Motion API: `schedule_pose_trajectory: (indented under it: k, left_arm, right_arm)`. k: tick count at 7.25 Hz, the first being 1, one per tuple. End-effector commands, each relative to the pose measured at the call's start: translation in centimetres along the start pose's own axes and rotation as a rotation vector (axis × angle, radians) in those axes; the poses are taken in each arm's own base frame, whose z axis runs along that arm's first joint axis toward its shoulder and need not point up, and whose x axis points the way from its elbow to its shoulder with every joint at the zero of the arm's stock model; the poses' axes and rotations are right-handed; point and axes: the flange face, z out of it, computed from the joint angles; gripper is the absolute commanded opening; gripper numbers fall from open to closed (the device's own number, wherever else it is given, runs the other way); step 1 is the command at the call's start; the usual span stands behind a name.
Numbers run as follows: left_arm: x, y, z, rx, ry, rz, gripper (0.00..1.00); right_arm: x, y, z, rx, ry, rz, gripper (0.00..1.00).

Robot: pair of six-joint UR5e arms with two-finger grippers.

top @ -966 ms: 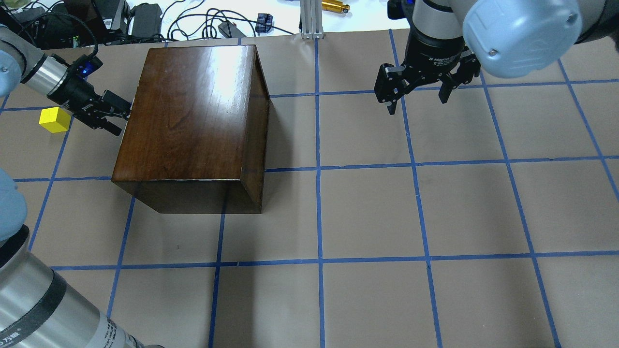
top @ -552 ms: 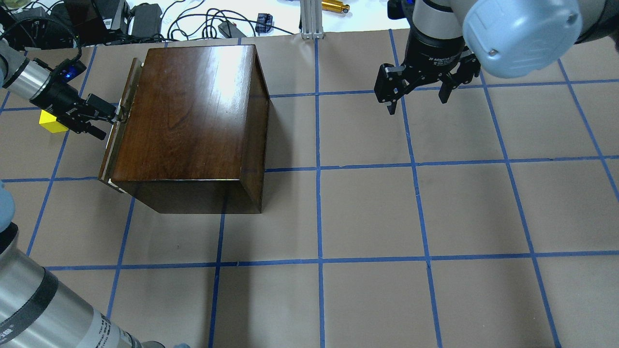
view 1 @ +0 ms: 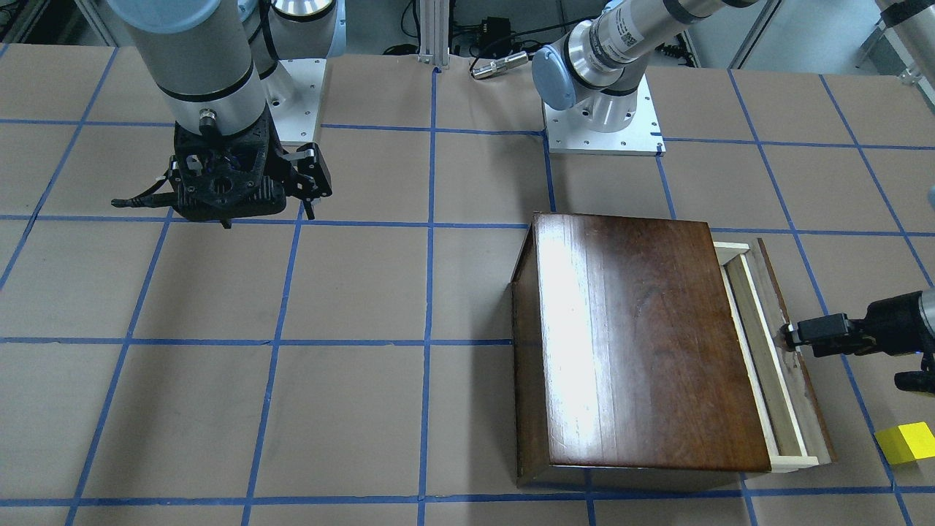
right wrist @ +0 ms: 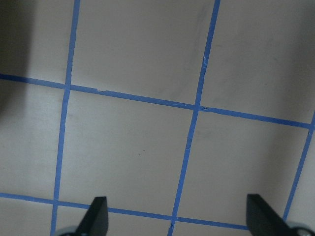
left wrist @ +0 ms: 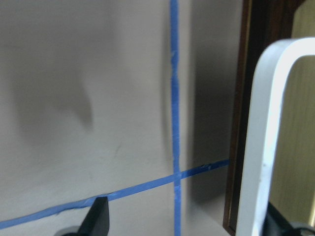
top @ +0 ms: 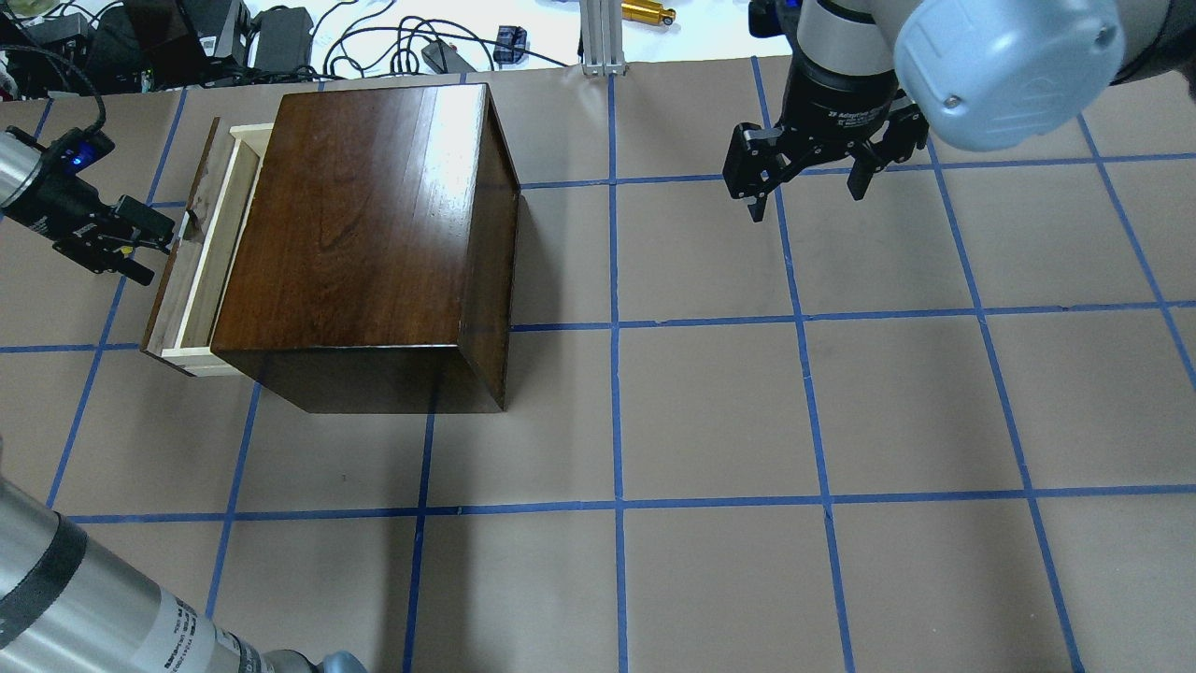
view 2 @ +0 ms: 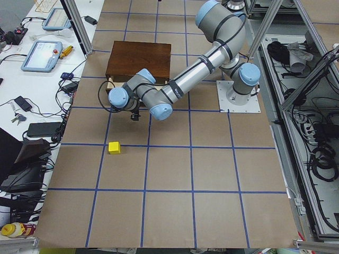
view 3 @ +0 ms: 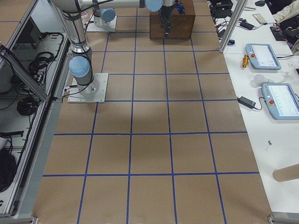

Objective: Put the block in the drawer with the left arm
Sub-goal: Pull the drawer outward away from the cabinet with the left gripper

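The dark brown wooden box (top: 364, 215) stands at the table's left. Its drawer (top: 220, 252) is pulled partly out, with the pale-wood tray showing behind the dark front (top: 177, 271). My left gripper (top: 161, 252) is open, and one finger (view 1: 818, 332) is hooked on the drawer front's handle. The yellow block (view 1: 908, 442) lies on the table just beyond the drawer. It also shows in the exterior left view (view 2: 114, 147) and is hidden under my left arm in the overhead view. My right gripper (top: 808, 201) is open and empty, hovering far right of the box.
The table is brown paper with a blue tape grid. Cables, power bricks and a metal post (top: 603, 37) lie beyond its far edge. The arm bases (view 1: 603, 124) are mounted at the robot's side. Tablets (view 3: 264, 53) rest on a side bench.
My left gripper has moved left in the overhead view and pulled the drawer out of the box. The yellow block is now hidden under that arm. The right arm has not moved.
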Motion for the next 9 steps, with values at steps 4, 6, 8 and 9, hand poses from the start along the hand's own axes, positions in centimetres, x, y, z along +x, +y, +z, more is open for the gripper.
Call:
schedule_pose_trajectory:
  k: [4,6,8,9]
  left_arm:
    - [-5.2,3.5,-3.2,0.031,-0.035,-0.079,1.0]
    - [-5.7,4.0,-3.7,0.039,-0.037,-0.087,1.0]
    - [-4.4,4.2,-5.5,0.06,-0.061,-0.078,1.0]
    - [-3.4,4.8,-8.1,0.094,-0.095,-0.07,1.0]
  right_arm:
    - [0.0,0.0,0.0,0.0,0.0,-0.001,1.0]
    - [0.0,0.0,0.0,0.0,0.0,0.001,1.0]
    - [0.0,0.0,0.0,0.0,0.0,0.001,1.0]
    - [0.0,0.0,0.0,0.0,0.0,-0.001,1.0]
